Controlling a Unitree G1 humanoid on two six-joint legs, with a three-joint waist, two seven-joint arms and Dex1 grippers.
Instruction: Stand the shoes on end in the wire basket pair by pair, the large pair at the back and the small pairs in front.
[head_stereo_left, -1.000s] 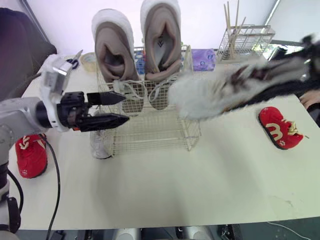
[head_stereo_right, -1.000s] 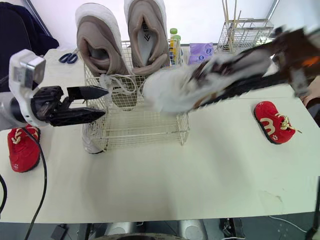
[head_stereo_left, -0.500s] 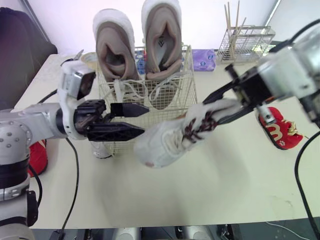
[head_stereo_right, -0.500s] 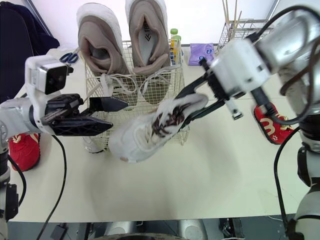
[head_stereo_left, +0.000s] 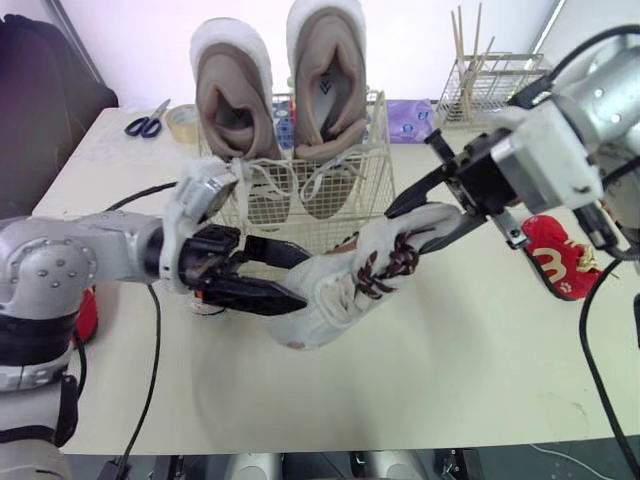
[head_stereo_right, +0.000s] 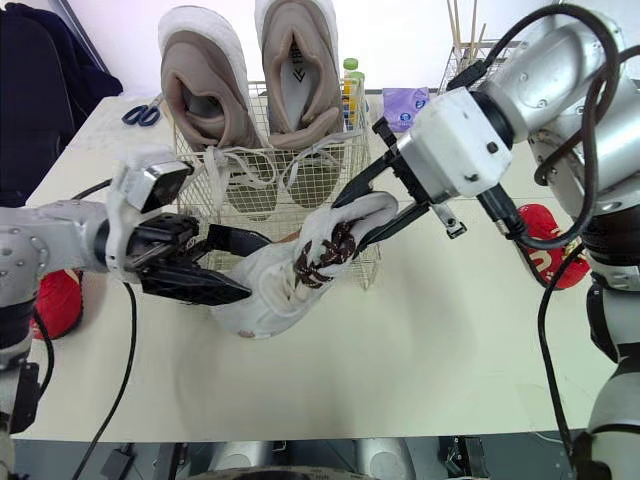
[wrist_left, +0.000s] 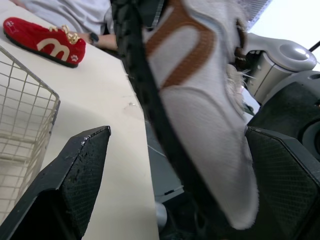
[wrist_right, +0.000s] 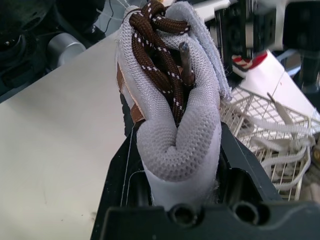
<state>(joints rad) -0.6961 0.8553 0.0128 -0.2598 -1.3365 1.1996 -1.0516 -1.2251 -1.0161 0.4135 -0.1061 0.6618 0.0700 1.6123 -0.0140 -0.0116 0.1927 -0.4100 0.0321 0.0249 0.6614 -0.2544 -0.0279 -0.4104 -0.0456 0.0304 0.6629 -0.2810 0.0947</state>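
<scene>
Since half a second ago our left gripper (head_stereo_left: 305, 280) has slid forward. Its two black fingers, spread wide, now stand on either side of the toe of the white mesh sneaker with brown laces (head_stereo_left: 350, 285), where before they stood short of it. Whether the pads touch the toe yet we cannot tell. Our right gripper (head_stereo_left: 405, 228) keeps its fingers pinched on the heel collar, so the sneaker hangs slanted between the two grippers, toe low, just in front of the cream wire basket (head_stereo_left: 375, 150). We read this as a handover or a re-grip to turn the sneaker on end for the front row. The large beige pair of shoes (head_stereo_left: 325, 80) already stands behind the fingers, at the basket's back. One small red slipper with a white emblem (head_stereo_left: 555, 255) lies beyond the right fingers, and another red slipper (head_stereo_left: 85, 310) lies outside the left arm. The pale, smooth tabletop (head_stereo_left: 450, 370) is bare under the sneaker. Blue-handled scissors (head_stereo_left: 147, 122) lie far behind the left fingers.
</scene>
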